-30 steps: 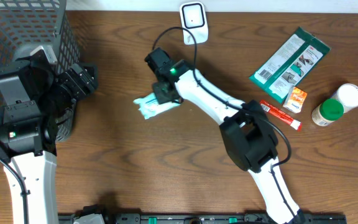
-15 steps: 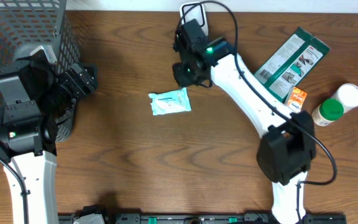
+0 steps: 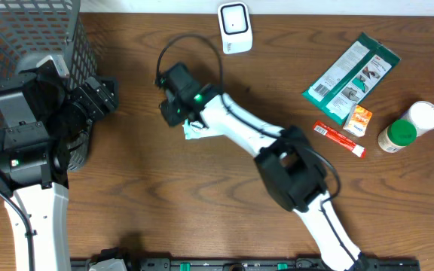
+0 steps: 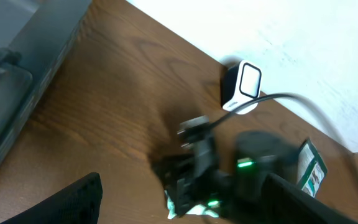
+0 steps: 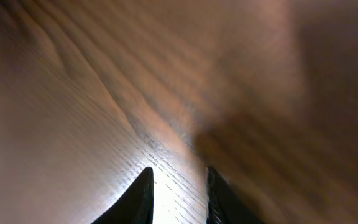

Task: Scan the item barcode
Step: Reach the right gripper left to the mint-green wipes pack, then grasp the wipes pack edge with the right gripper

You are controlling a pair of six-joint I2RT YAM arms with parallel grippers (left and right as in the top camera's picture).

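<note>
1. Wipes packet (image 3: 196,133): pale teal and white, flat on the tabletop (image 3: 164,211), left of the middle and nearer the far edge than the near one. From overhead I only see its near part; the right arm covers the rest. A sliver of it also shows low in the left wrist view (image 4: 178,208).
2. Right claw (image 3: 173,109) sits past the packet's far-left end. I can't tell from overhead whether it touches it.
3. Right wrist view is blurred. The two fingertips (image 5: 143,193) stand a narrow gap apart with bare wood grain between them, so the claw (image 5: 178,180) is slightly parted and pinching nothing.
4. Left claw (image 3: 100,98) is near the left edge, just beside the wire basket (image 3: 21,38) in the far-left corner. Its fingers (image 4: 73,199) are spread wide with nothing between them, well apart from the packet.
5. Scanner (image 3: 234,28): white, upright at the far edge, about mid-width. The packet lies apart from it, toward the near-left.
6. Right side of the tabletop holds a green flat pack (image 3: 350,75), small orange box (image 3: 361,120), red tube (image 3: 339,139), green-capped jar (image 3: 396,135) and white round container (image 3: 424,115). All are well apart from the packet.
</note>
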